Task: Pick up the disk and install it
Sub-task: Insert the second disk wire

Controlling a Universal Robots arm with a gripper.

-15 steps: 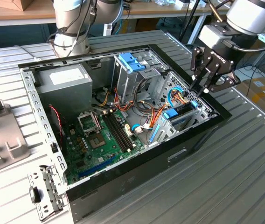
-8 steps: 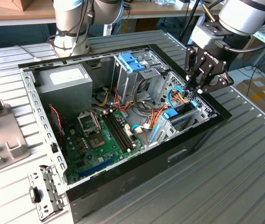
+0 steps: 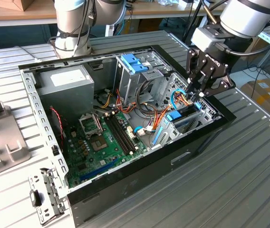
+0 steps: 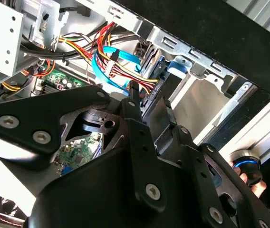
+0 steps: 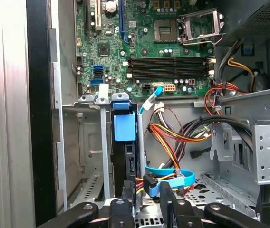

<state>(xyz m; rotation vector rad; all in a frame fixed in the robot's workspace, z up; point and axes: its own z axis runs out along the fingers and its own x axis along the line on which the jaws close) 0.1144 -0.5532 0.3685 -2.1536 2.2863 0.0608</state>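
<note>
Disk (image 5: 125, 147): stands on edge in the drive bay (image 5: 90, 142), blue rail tab facing out, dark body below it between the bay's metal guides. In the exterior view the bay sits in the lower right corner of the open case (image 3: 139, 161). Judged seated or nearly so.

Handling (judgement): rigid metal body, moderately heavy for its size and shock-sensitive. The plastic rails flex a little. Best held by the two long rail edges, clear of the connector end and the circuit face.

Gripper (image 3: 195, 92): hangs directly over the disk's end, down among the wiring. It is part open; cannot tell whether it touches the disk.

Surroundings: flat blue cable (image 5: 173, 178) and coloured wire bundle (image 5: 173, 133) just beside the disk. Motherboard (image 3: 101, 142) beyond. Case lies on the ribbed worktop (image 3: 220, 180).
</note>
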